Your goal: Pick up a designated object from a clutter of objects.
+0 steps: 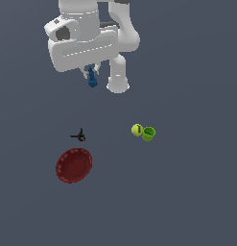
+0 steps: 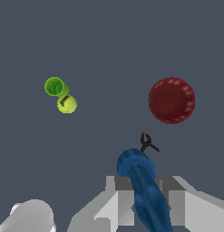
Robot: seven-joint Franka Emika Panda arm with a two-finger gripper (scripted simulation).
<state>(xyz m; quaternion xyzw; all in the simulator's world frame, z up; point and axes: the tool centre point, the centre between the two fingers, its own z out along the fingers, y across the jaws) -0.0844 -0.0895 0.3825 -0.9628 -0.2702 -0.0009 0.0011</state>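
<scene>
My gripper point(image 1: 91, 74) hangs high under the white arm and is shut on the dark blue lumpy piece point(image 1: 92, 80), which sticks out below the fingers, clear of the floor. In the wrist view the blue piece point(image 2: 141, 181) stands between the two grey fingers point(image 2: 124, 199), and the gripper point(image 2: 147, 201) is closed on its sides. The rest of the clutter lies on the floor below: a dark red plate point(image 1: 74, 165), a yellow-green ball point(image 1: 137, 129), a green cup point(image 1: 148, 133) and a small black clamp point(image 1: 80, 136).
The ball touches the cup on its side; both show in the wrist view, ball point(image 2: 66, 104) and cup point(image 2: 55, 86). The clamp point(image 2: 146, 141) lies close to the plate point(image 2: 171, 100). The arm's white base post point(image 1: 118, 77) stands just to the exterior view's right of the gripper.
</scene>
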